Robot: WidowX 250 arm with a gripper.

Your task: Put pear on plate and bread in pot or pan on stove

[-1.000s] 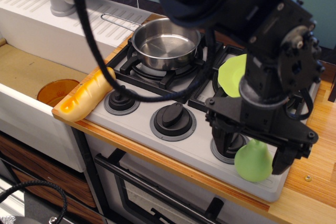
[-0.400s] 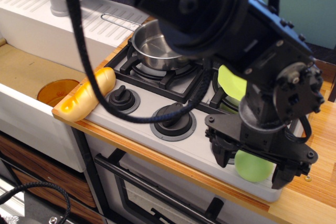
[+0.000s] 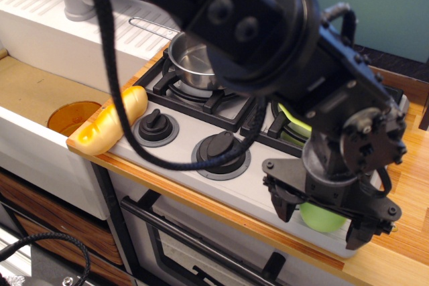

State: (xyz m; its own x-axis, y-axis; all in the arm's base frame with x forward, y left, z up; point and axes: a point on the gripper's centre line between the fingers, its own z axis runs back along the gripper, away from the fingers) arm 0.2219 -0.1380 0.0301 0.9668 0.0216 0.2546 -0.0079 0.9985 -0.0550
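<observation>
1 gripper [image 3: 324, 213] straddles the pear [image 3: 320, 216], jaws spread; the arm [image 3: 268, 38] hides most of the plate [image 3: 292, 120].

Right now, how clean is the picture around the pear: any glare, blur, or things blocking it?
In the observation.image view the pear is mostly blocked by the dark gripper, only its lower green part showing; the big arm near the lens looks soft, the pan shows bright glare, and the bread carries a glossy highlight.

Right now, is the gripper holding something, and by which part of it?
No. The gripper has its fingers down on both sides of the pear, around its wide lower body, but the jaws are spread open.
</observation>
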